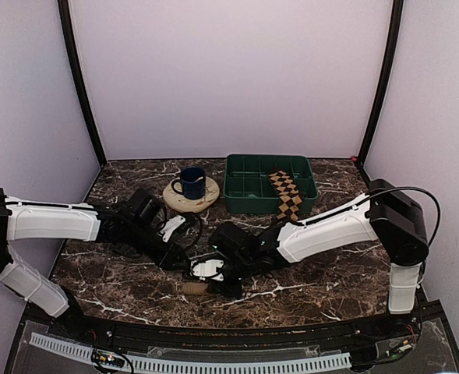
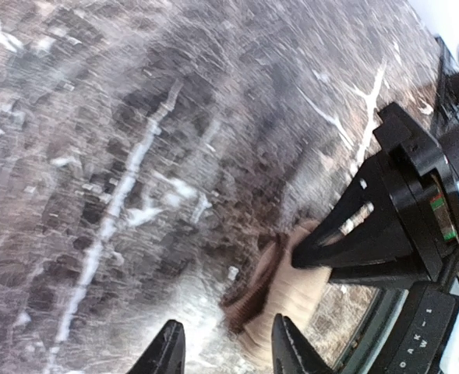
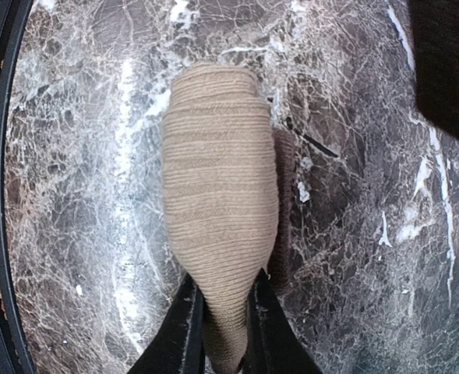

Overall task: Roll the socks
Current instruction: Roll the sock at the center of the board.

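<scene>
At near centre, my right gripper (image 3: 223, 319) pinches the rolled tan sock (image 3: 221, 195). My left gripper (image 2: 227, 339) hovers beside it, fingers apart. The argyle sock (image 1: 286, 193) drapes over the far tray (image 1: 248, 205).

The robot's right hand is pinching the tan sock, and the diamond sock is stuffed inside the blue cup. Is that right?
Not quite. The right gripper does pinch the tan sock, but the diamond sock lies in the green tray and hangs over its front rim. It is not in the blue cup. The top external view shows this.
</scene>
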Action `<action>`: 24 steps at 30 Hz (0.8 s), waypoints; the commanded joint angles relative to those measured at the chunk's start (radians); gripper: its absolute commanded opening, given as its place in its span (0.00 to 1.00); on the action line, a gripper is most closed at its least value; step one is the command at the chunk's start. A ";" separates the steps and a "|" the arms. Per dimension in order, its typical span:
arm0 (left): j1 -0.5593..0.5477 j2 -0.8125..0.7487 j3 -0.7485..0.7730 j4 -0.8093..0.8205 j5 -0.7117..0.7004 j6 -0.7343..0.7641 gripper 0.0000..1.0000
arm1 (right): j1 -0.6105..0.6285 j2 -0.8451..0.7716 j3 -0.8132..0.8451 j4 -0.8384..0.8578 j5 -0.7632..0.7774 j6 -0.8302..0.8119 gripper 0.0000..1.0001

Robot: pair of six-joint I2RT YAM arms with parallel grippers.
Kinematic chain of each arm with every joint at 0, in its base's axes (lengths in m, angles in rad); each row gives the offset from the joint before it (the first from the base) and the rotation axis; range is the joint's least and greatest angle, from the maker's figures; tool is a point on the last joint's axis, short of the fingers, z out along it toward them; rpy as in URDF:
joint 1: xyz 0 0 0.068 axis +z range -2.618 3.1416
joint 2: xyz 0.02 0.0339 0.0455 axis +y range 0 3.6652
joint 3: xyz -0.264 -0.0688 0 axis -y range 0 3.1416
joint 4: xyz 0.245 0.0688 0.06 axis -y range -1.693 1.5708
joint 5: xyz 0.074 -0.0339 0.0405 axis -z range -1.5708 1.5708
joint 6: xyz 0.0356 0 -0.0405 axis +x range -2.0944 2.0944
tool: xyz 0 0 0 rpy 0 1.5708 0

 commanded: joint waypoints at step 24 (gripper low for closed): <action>-0.234 -0.291 -0.355 0.458 -0.370 -0.168 0.32 | -0.074 0.094 0.021 -0.164 -0.183 0.025 0.00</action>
